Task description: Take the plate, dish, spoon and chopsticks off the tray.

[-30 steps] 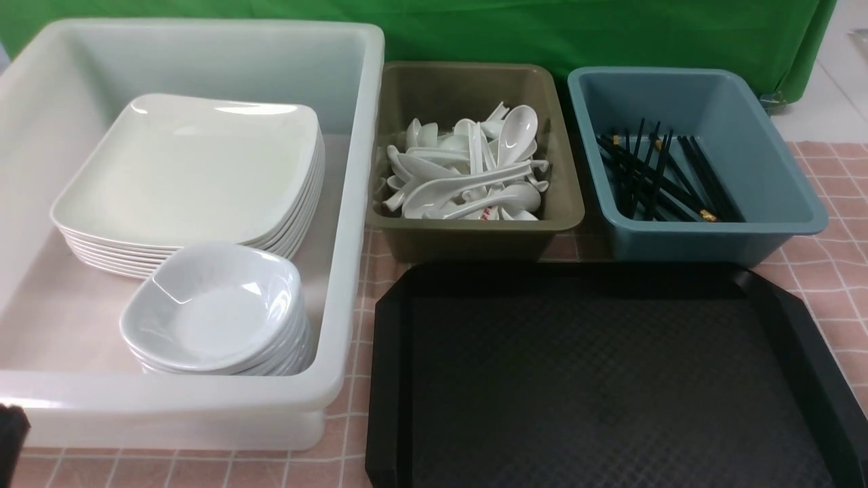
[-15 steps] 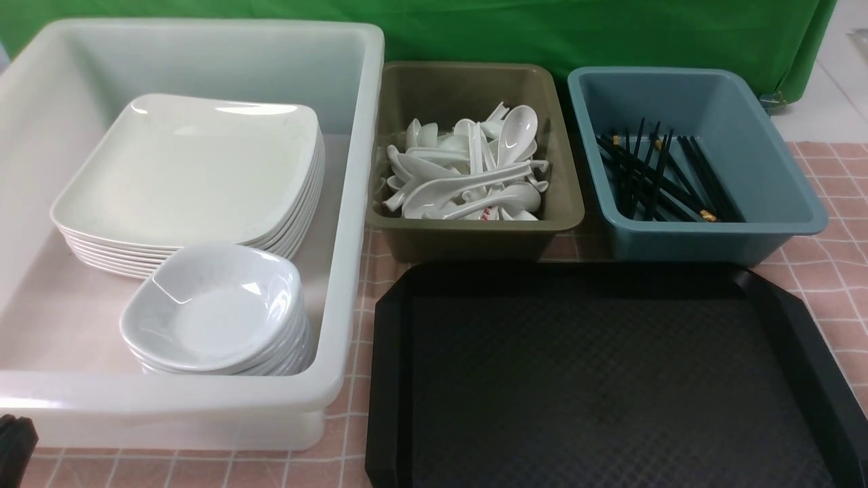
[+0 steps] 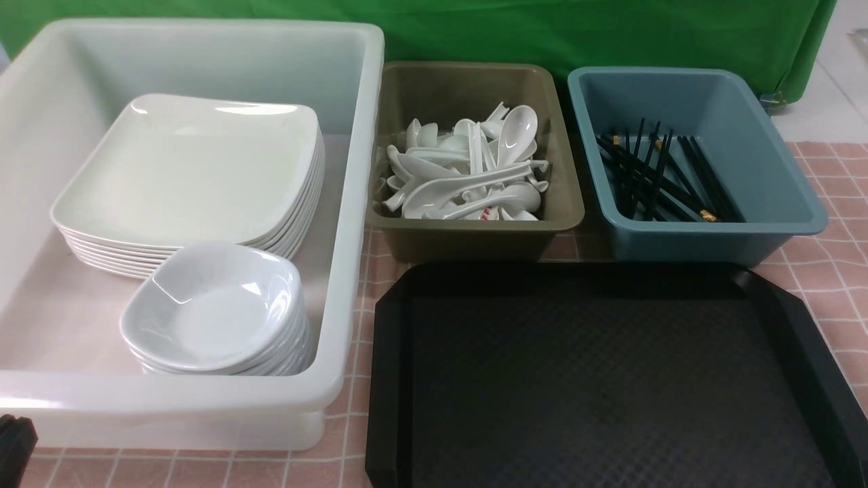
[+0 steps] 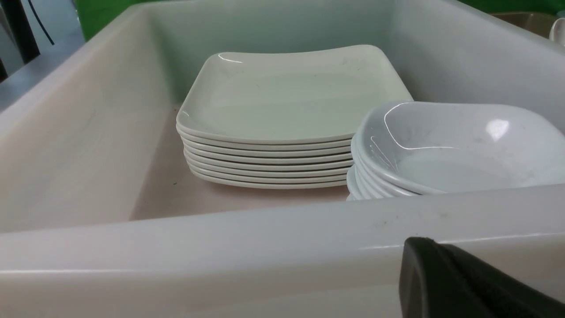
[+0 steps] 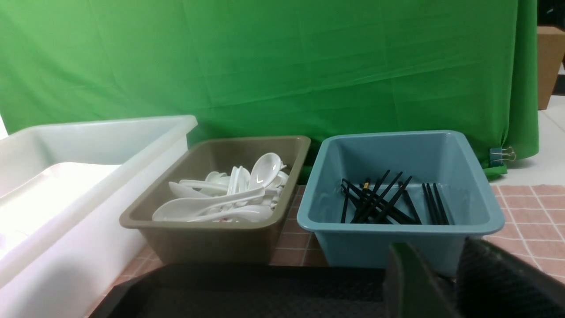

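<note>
Left gripper (image 4: 463, 282): pressed together, nothing held, low outside the near wall of the large white plastic tub (image 3: 352, 203).
Right gripper (image 5: 446, 282): jaws seen slightly apart, empty, over the black cut-corner plastic tray (image 3: 610, 379).
Plate (image 4: 287, 97): large white square, atop its stack beyond the left gripper.
Dish (image 4: 454, 145): small white, atop the stack beside it.
Spoon (image 3: 485, 213): red-marked, in the olive tub (image 3: 475, 230).
Chopsticks (image 5: 388, 203): black, in the blue tub (image 5: 397, 238) ahead of the right gripper.

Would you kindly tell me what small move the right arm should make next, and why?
Probably just draw the right end effector back to rest. The tray carries nothing. A plate and a dish top stacks in the white tub, the spoon lies in the olive tub, and the chopsticks are in the blue tub. The end effector holds nothing.
</note>
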